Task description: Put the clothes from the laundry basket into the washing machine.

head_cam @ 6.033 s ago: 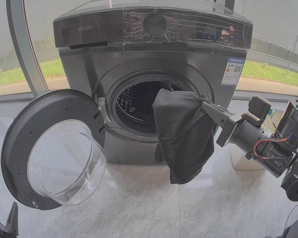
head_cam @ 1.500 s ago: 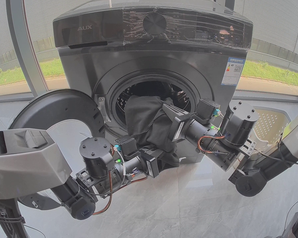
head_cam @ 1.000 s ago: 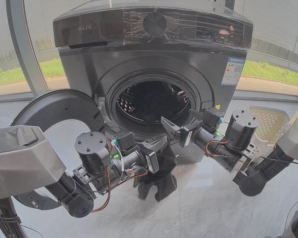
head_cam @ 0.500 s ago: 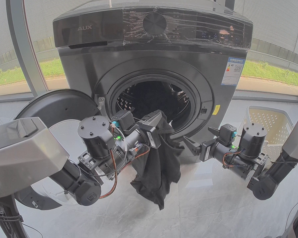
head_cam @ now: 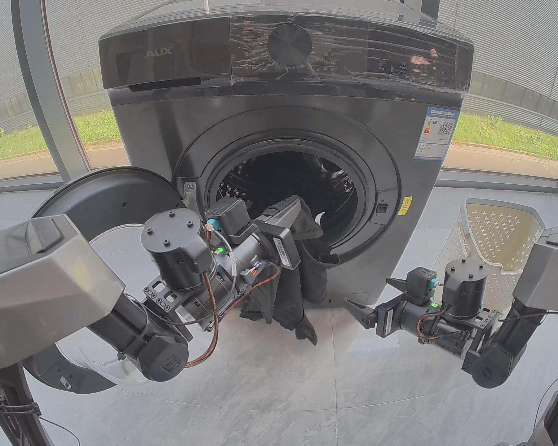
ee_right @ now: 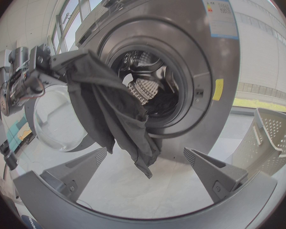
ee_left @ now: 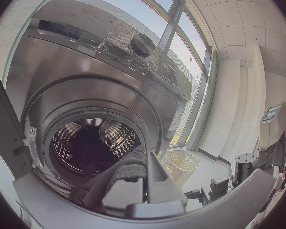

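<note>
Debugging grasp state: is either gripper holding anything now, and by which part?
Left gripper is shut on the dark grey cloth garment, pinching a bunched fold at its top end; the rest hangs down. Right gripper is open, empty.

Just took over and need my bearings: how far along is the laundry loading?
Done: the door stands open and dark clothing lies in the drum. In hand: the left gripper is shut on a dark garment at the drum's mouth, most of it hanging outside. The right gripper is open and empty, low near the laundry basket. Left: get that garment fully in; the basket's visible part shows no clothes.
</note>
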Controlling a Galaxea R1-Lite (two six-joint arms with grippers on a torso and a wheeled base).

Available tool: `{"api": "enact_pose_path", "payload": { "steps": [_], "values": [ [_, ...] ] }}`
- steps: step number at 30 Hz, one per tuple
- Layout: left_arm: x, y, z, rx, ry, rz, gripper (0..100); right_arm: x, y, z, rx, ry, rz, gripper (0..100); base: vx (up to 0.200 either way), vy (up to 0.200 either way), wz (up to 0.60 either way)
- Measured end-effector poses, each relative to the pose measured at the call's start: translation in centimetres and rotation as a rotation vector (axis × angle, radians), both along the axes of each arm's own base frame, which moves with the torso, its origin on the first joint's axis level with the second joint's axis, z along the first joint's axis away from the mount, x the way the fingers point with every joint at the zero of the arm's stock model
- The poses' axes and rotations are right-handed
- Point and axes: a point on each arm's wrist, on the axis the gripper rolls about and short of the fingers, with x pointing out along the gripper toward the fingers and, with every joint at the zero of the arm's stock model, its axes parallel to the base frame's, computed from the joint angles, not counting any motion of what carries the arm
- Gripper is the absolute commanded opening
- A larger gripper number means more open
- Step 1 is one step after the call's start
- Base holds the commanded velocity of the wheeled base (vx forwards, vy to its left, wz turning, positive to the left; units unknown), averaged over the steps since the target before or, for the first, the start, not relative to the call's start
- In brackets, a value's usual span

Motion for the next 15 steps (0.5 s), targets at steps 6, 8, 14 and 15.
{"api": "enact_pose_path", "payload": {
  "steps": [6,8,14,15],
  "values": [
    [0.0,0.0,0.1,-0.001,0.000,0.005,0,-0.5,0.4,-1.7,-0.018,0.064,0.058,100,0.000,0.000,0.00],
    [0.0,0.0,0.1,-0.002,0.000,0.006,0,-0.4,0.6,-2.1,-0.021,0.074,0.064,100,0.000,0.000,0.00],
    [0.1,0.0,0.2,-0.006,-0.002,0.013,0,0.4,1.6,-3.5,-0.024,0.087,0.091,100,0.000,0.000,0.00],
    [0.1,0.0,0.2,-0.006,-0.002,0.013,0,0.5,1.8,-3.7,-0.020,0.083,0.102,100,0.000,0.000,0.00]
  ]
}}
